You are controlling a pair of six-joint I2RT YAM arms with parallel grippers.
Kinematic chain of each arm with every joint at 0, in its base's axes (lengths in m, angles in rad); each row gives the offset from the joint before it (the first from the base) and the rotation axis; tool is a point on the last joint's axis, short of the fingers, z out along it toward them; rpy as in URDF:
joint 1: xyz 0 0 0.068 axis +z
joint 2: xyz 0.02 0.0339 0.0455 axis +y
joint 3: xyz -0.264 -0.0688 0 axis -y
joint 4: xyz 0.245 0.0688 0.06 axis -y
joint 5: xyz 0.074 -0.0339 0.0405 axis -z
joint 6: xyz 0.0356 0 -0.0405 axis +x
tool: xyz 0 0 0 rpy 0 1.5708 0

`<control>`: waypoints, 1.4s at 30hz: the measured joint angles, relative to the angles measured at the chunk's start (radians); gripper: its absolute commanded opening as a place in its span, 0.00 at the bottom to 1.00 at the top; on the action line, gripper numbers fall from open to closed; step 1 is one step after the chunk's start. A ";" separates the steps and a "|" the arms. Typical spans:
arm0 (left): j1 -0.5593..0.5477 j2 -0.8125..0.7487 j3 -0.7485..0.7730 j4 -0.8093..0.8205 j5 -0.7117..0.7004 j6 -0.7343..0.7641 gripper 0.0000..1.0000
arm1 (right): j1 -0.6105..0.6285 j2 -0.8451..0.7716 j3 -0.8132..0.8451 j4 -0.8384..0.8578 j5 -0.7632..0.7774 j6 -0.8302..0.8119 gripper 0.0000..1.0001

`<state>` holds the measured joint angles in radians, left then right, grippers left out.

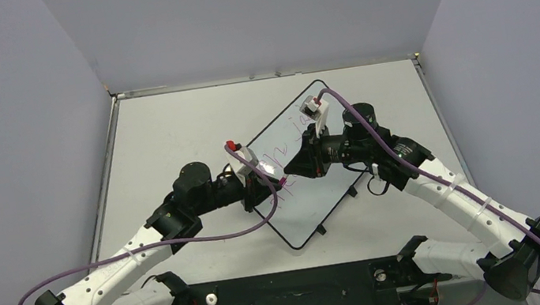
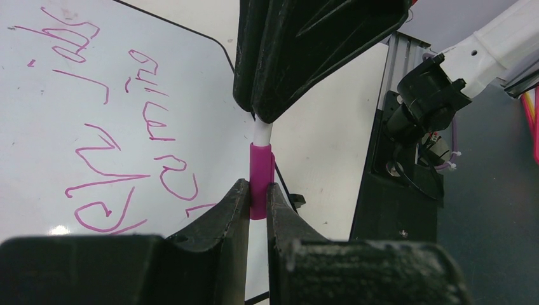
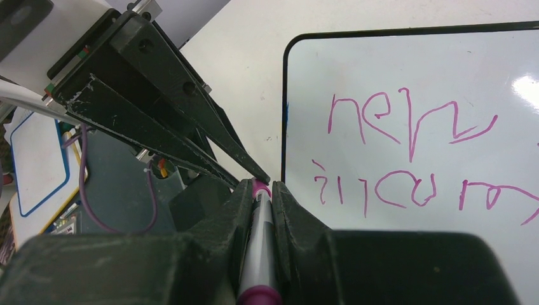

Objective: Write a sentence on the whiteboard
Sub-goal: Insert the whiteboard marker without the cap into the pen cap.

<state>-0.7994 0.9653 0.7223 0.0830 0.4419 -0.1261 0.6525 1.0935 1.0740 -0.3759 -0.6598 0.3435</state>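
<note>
Left gripper (image 2: 257, 189) was found clamped on the pink cap (image 2: 260, 171), right gripper (image 3: 261, 189) on the marker body (image 3: 257, 248). The whiteboard (image 1: 310, 204) was laid diagonally mid-table (image 1: 169, 135), the sentence (image 3: 410, 136) written in two lines.

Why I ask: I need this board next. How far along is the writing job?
Done: two pink lines of the sentence on the whiteboard. In hand: the left tool grips the pink cap, the right tool the barrel of the marker, both shut. Left: likely finishing capping and putting it down.
</note>
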 measured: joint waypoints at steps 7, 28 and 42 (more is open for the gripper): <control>-0.003 0.000 0.000 0.000 0.000 0.001 0.00 | 0.004 0.000 0.002 -0.004 0.000 -0.009 0.00; -0.020 0.013 0.003 0.003 -0.005 0.003 0.00 | 0.026 0.009 0.003 -0.023 0.007 -0.021 0.00; -0.032 0.098 0.080 0.001 -0.116 0.044 0.00 | 0.018 0.011 -0.038 0.100 0.136 0.083 0.00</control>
<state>-0.8314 1.0630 0.8028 0.0841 0.3260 -0.0818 0.6704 1.1049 1.0363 -0.2756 -0.5236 0.4267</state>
